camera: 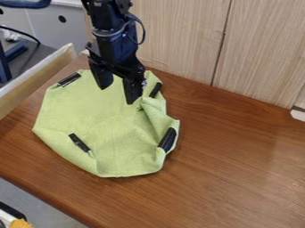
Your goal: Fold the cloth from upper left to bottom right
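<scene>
Evidently the light green, roughly round fabric cloth [89, 113] lies rumpled beneath the spread, empty jaws on the brown wooden tabletop [238, 178]; it should handle light and limp, so a pinch beside the short black strip [69, 79] at its upper-left edge, left of the jaws, seems best

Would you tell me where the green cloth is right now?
In the camera view, the green cloth lies left of centre on the brown table, its far part beneath the black gripper, near the pale wooden panels.
</scene>
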Robot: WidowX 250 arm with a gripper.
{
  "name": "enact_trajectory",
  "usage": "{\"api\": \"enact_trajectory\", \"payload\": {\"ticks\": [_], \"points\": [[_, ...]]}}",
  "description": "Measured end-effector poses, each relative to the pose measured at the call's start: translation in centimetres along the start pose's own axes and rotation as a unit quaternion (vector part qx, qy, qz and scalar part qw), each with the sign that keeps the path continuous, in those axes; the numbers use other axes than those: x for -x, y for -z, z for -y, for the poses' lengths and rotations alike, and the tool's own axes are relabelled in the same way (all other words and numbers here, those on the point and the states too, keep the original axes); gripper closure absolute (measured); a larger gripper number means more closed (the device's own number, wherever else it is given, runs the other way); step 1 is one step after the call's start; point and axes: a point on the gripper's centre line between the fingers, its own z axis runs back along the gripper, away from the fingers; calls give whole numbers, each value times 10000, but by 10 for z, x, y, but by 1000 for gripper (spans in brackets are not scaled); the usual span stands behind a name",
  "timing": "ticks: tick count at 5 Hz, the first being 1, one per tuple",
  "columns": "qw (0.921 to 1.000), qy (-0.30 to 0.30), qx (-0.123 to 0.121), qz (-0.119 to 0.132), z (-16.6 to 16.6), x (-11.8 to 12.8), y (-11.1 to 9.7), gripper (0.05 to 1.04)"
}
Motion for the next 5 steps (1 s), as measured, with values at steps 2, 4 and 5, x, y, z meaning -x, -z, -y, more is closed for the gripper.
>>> {"api": "enact_trajectory", "payload": {"ticks": [2, 4, 5], "points": [[9992, -247, -13, -324, -22, 7, 16, 84], [9962, -701, 106, -502, -86, 5, 30, 84], [9961, -623, 271, -557, -120, 9, 34, 84]]}}
